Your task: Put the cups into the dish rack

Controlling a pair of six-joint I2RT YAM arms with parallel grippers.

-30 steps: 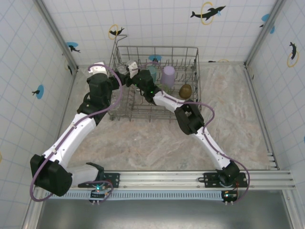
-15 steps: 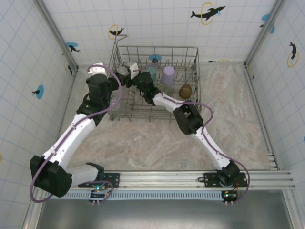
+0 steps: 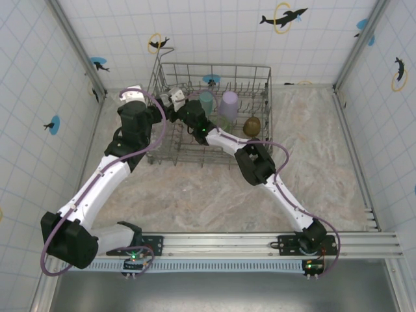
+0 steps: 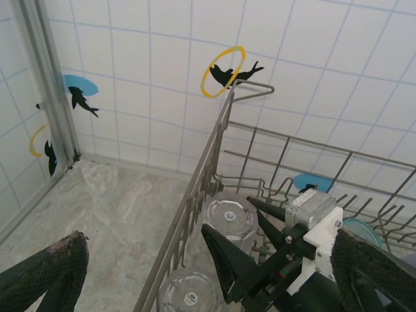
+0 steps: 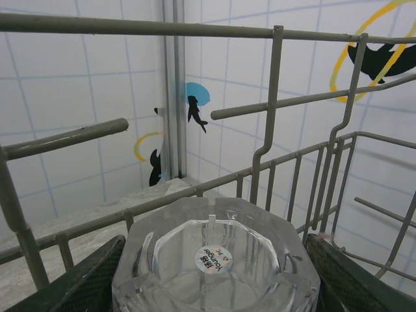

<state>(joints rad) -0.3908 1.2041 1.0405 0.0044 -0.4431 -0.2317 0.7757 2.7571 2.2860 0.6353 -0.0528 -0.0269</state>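
The grey wire dish rack [image 3: 263, 97] stands at the back of the table. In it are a teal cup [image 3: 207, 101], a lavender cup [image 3: 229, 103] and an amber-brown cup [image 3: 252, 125]. My right gripper [image 3: 169, 99] reaches into the rack's back left corner. It is shut on a clear cup [image 5: 218, 260], upside down, with a finger [image 5: 71, 279] on each side. The same clear cup [image 4: 229, 218] sits against the rack's left wall [image 4: 195, 214]. A second clear cup [image 4: 188, 296] stands upside down just in front of it. My left gripper [image 4: 208, 286] hovers open over that wall, holding nothing.
Tiled walls with fish stickers close in the table on three sides. The corner post [image 4: 49, 97] stands left of the rack. Bare marble tabletop [image 3: 208, 195] lies between the rack and the arm bases, and more [image 3: 312, 130] to the rack's right.
My right gripper has sunk a little in the rack's left corner. The left arm has stayed still.
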